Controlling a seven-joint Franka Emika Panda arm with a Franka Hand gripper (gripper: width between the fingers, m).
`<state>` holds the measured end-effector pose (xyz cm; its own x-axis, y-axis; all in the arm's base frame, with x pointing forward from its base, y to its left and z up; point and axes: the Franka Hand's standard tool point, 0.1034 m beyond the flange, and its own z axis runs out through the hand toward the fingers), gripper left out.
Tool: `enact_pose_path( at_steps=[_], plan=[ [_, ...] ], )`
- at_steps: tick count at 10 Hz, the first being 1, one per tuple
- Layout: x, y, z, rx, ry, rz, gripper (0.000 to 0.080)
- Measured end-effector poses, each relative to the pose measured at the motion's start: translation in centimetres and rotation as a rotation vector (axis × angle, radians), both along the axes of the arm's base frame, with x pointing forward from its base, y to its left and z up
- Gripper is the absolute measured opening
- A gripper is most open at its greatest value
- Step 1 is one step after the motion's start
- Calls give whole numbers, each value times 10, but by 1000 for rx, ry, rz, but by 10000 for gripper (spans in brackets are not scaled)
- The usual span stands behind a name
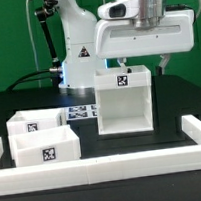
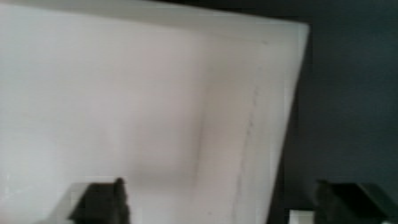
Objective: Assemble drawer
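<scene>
Two low white drawer trays with square tags stand at the exterior view's left, one behind (image 1: 31,123) and one in front (image 1: 46,148). A taller white box (image 1: 125,104) with one tag, its open side facing the camera, stands mid-table. My gripper (image 1: 142,64) hangs just above the box's top, toward its right edge in the exterior view. It is open and holds nothing. In the wrist view the gripper (image 2: 217,206) has its dark fingertips (image 2: 100,202) wide apart. The box's white top (image 2: 143,100) fills most of that view, and its edge lies between them.
The marker board (image 1: 81,113) lies flat between the trays and the tall box. Long white rails edge the table along the front (image 1: 106,169) and the right (image 1: 199,130). The robot's base (image 1: 80,45) stands behind the box.
</scene>
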<state>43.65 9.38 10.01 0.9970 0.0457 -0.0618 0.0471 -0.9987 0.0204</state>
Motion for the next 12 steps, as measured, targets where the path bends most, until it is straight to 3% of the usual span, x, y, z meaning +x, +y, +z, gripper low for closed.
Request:
enact_pose_path(
  at_steps=[2,3,4,6,12],
  plan=[
    [0,0,0,0,0,0,238],
    [0,0,0,0,0,0,238],
    [0,0,0,0,1,0,72],
    [0,0,0,0,0,1,38],
    [1,0,0,1,0,2,38]
  ],
)
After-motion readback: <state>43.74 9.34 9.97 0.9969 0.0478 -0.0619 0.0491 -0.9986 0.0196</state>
